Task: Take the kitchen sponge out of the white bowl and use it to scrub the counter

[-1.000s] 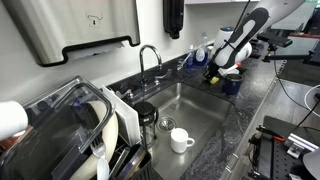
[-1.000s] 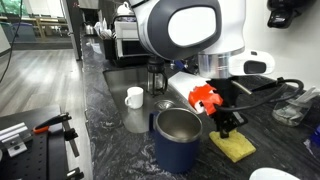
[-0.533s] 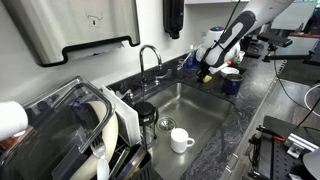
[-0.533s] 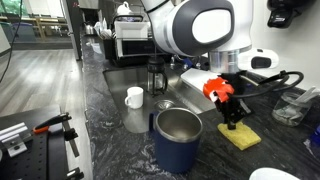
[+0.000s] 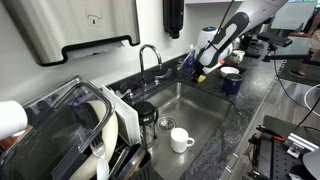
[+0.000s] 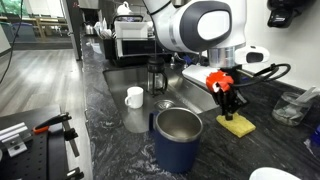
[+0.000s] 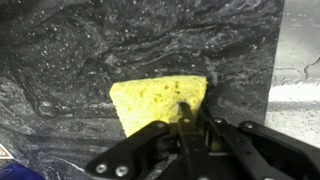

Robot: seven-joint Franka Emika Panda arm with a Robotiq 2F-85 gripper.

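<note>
The yellow kitchen sponge (image 7: 155, 98) lies flat on the dark speckled counter (image 7: 60, 50). My gripper (image 7: 186, 118) is shut on its near edge and presses it down. In both exterior views the gripper (image 6: 229, 108) stands upright over the sponge (image 6: 237, 126), on the counter strip beside the sink and close to the faucet side (image 5: 204, 70). The white bowl (image 5: 231, 71) sits empty on the counter just beyond the gripper, next to a dark blue cup (image 5: 232, 86).
The steel sink (image 5: 190, 105) holds a white mug (image 5: 181, 140) and a French press. The faucet (image 5: 148, 55) rises behind it. The dark blue cup (image 6: 178, 138) stands close to the sponge. A dish rack (image 5: 70, 130) fills the near counter.
My gripper has slid the sponge along the counter, away from the blue cup and bowl and toward the faucet end of the sink. It stays shut on the sponge.
</note>
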